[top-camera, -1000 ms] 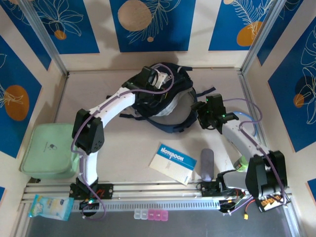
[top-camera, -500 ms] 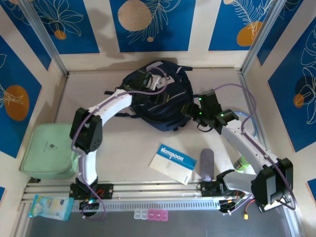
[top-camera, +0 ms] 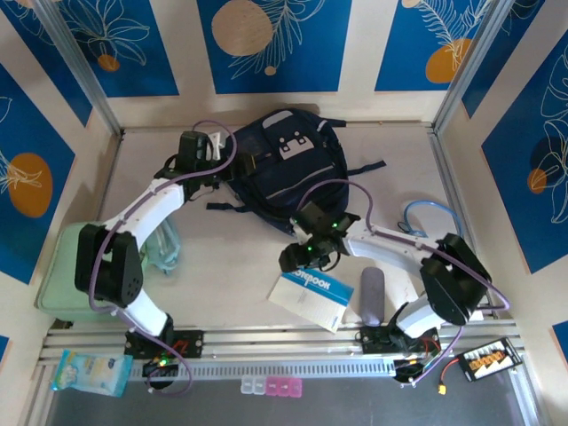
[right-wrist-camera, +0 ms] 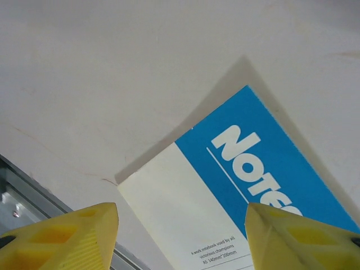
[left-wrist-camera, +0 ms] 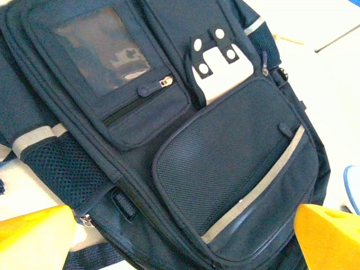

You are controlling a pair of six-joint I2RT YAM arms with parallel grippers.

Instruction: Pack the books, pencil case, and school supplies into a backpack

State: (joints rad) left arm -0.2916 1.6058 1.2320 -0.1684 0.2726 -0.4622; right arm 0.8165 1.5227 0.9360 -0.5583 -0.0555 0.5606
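Top external view: the backpack (top-camera: 288, 164) lies flat at the far middle of the table (top-camera: 222, 266), front pockets up, dark straps trailing out to the left and right. The left gripper (top-camera: 229, 167) sits at the backpack's left edge. The right gripper (top-camera: 297, 256) hangs over the far-left corner of the notebook (top-camera: 312, 297), which lies flat near the front edge, blue half uppermost. The pencil case (top-camera: 372, 297) lies just right of the notebook, apart from it. A pale-green box (top-camera: 75, 271) rests at the table's left edge.

Left wrist view: yellow fingertips (left-wrist-camera: 34, 239) are spread wide with nothing between them. The backpack front is below, showing the mesh pocket (left-wrist-camera: 225, 157), grey stripe (left-wrist-camera: 253, 194) and light grey patch (left-wrist-camera: 222, 73).

Right wrist view: fingertips (right-wrist-camera: 62, 236) are wide apart and straddle the notebook's white corner. Contact with the cover cannot be told.
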